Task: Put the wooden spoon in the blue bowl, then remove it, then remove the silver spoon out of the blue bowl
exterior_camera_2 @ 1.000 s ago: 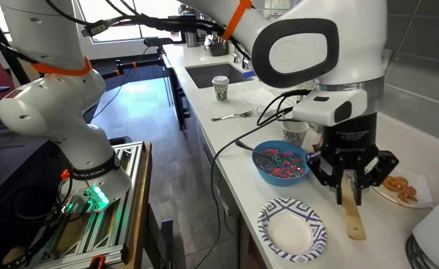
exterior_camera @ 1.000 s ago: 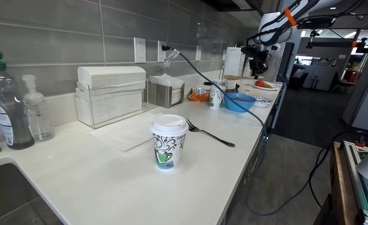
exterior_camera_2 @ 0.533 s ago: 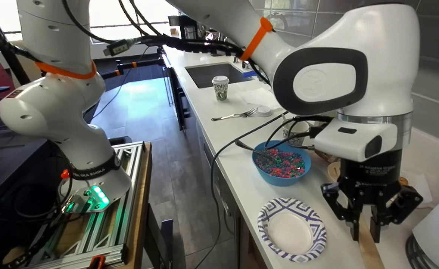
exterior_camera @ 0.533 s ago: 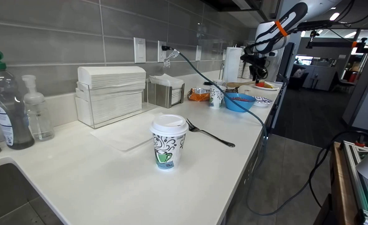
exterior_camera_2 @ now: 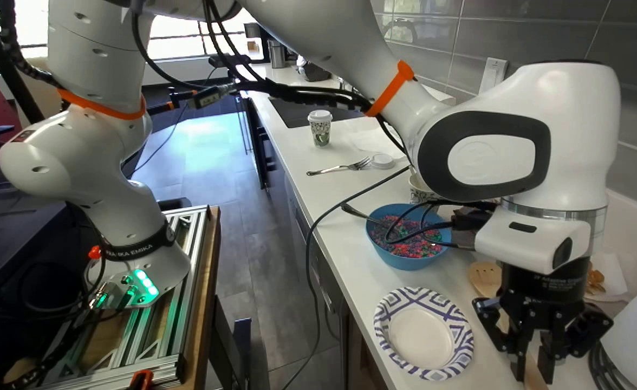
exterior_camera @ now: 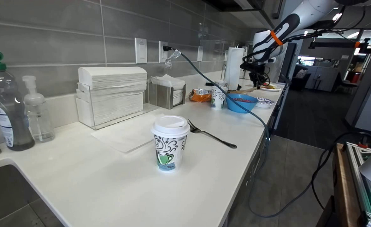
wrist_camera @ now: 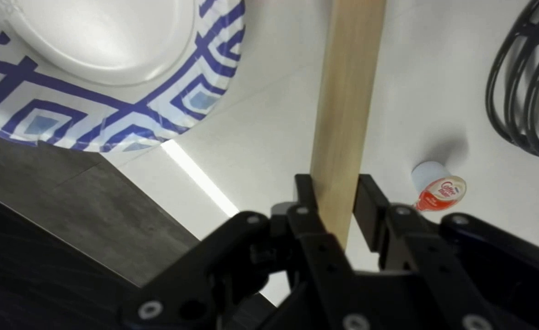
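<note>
My gripper [wrist_camera: 335, 183] is shut on the handle of the wooden spoon [wrist_camera: 348, 91]. In an exterior view the gripper [exterior_camera_2: 532, 374] is low over the counter at the front right, and the spoon's round head [exterior_camera_2: 485, 277] points away toward the back. Whether the spoon touches the counter I cannot tell. The blue bowl [exterior_camera_2: 405, 262] stands left of the gripper, filled with small coloured bits. The silver spoon [exterior_camera_2: 354, 210] leans in it, handle over the rim, its head buried. The bowl [exterior_camera: 237, 107] also shows in an exterior view.
A patterned paper plate [exterior_camera_2: 424, 338] lies left of the gripper. A creamer cup [wrist_camera: 439, 192] and a black wire base [wrist_camera: 510, 105] are to its right in the wrist view. A paper cup [exterior_camera_2: 420, 191] stands behind the bowl. A cable crosses the bowl's front edge side.
The gripper has moved down and toward the front right with the wooden spoon in it. The spoon is lower than before. The bowl and silver spoon have not moved.
</note>
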Controlling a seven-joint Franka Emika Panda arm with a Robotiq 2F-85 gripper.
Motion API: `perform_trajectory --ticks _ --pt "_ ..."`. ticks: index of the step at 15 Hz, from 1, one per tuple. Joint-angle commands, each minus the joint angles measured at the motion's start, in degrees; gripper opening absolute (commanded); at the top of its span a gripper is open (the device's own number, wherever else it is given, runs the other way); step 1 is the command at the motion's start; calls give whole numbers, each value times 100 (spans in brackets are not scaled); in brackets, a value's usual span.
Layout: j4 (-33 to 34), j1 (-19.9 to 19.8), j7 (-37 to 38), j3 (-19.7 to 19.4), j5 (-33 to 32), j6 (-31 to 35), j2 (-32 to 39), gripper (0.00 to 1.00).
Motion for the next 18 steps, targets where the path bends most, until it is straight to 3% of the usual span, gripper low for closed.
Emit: perform_trajectory --ticks 1,8,9,11,16,18 --pt "340 107 -114 -173 5 -169 421 7" --pt "420 100 -394 -186 86 30 751 7" --pt "417 102 -422 -184 87 48 756 52" --pt "334 119 -547 -155 96 106 652 60" --pt "-551 100 -1848 233 306 482 -368 97" --pt "-1073 179 -2392 338 338 558 -937 100"
